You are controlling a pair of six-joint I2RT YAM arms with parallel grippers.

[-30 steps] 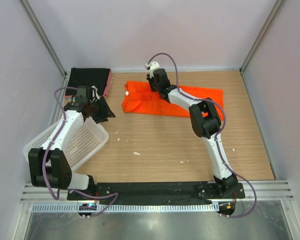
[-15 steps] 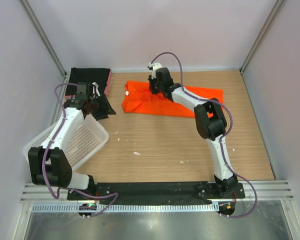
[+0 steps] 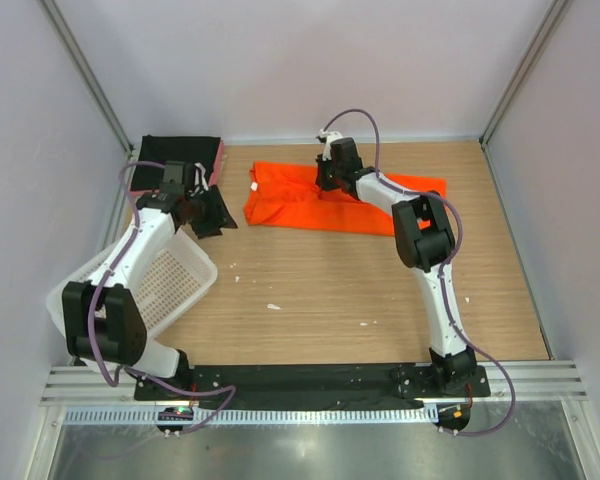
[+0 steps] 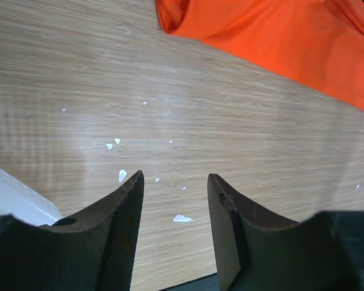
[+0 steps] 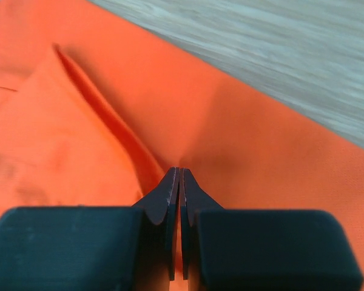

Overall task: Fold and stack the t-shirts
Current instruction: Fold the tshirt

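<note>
Right gripper (image 5: 178, 176) jaws pinch a thin ridge of the orange t-shirt (image 5: 261, 157) at twelve o'clock; shallow bite may slip on lifting. Left gripper (image 4: 173, 182) jaws half apart, empty.

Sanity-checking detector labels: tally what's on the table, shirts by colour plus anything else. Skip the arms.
Orange t-shirt: 1
Black t-shirt: 1
Pink t-shirt: 1 (only an edge shows beside the black one)
White mesh basket: 1
Total: 4
</note>
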